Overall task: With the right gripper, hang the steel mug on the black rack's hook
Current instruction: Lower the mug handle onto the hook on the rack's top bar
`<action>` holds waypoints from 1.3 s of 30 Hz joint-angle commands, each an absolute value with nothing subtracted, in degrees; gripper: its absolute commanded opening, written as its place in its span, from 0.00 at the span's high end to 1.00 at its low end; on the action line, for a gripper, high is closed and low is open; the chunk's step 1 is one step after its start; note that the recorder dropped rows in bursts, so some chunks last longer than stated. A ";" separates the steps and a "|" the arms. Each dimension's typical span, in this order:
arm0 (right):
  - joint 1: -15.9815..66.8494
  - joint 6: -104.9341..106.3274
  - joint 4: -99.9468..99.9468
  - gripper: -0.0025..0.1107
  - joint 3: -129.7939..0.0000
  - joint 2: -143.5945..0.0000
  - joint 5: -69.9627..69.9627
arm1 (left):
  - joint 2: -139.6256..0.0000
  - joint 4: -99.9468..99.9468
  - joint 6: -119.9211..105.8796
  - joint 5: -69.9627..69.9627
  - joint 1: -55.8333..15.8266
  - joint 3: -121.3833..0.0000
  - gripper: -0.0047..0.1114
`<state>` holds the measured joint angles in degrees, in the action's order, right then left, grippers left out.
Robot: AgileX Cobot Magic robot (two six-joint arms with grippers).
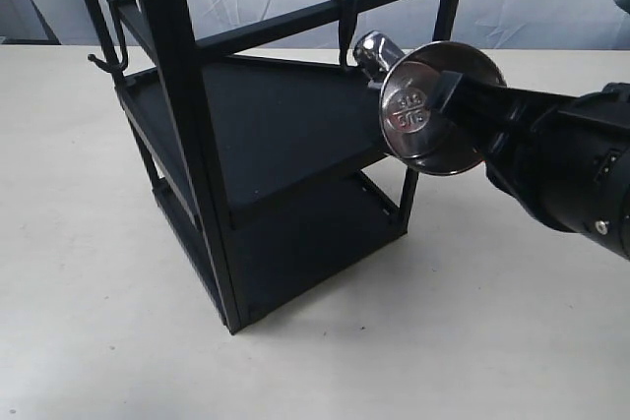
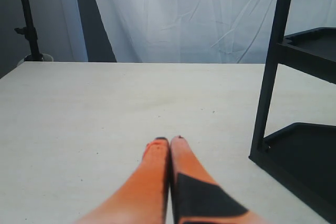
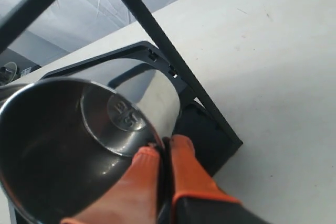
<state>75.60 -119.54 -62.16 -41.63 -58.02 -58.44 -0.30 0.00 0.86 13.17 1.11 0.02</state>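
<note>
The steel mug (image 1: 430,115) hangs in the air with its open mouth towards the exterior camera. My right gripper (image 1: 451,86) is shut on its rim wall, one finger inside and one outside. The mug's loop handle (image 1: 370,49) is close beside the lower end of the hook (image 1: 345,22), which is clipped on a crossbar of the black rack (image 1: 256,135). Whether handle and hook touch I cannot tell. In the right wrist view the mug (image 3: 68,145) fills the frame beside the right gripper (image 3: 164,150), with the rack's base (image 3: 205,135) below. My left gripper (image 2: 169,141) is shut and holds nothing.
A wider J-shaped black hook (image 1: 111,46) hangs on the rack's far left side. The rack stands on a pale table (image 1: 472,322). In the left wrist view a rack post (image 2: 272,66) and a shelf are near. A white curtain hangs behind.
</note>
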 commanded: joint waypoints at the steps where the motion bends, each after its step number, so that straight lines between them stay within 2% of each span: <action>1: 76.42 -120.51 -64.32 0.99 -43.36 -60.24 -60.01 | 0.00 0.00 0.96 13.24 1.04 0.00 0.95; 33: 76.70 -117.80 -59.29 0.99 -43.71 -64.43 -59.81 | 0.00 0.00 0.96 13.24 1.04 0.00 0.95; 39: 80.02 -117.87 -59.09 0.99 -43.71 -66.88 -63.42 | 0.00 0.00 0.96 13.24 1.04 0.00 0.95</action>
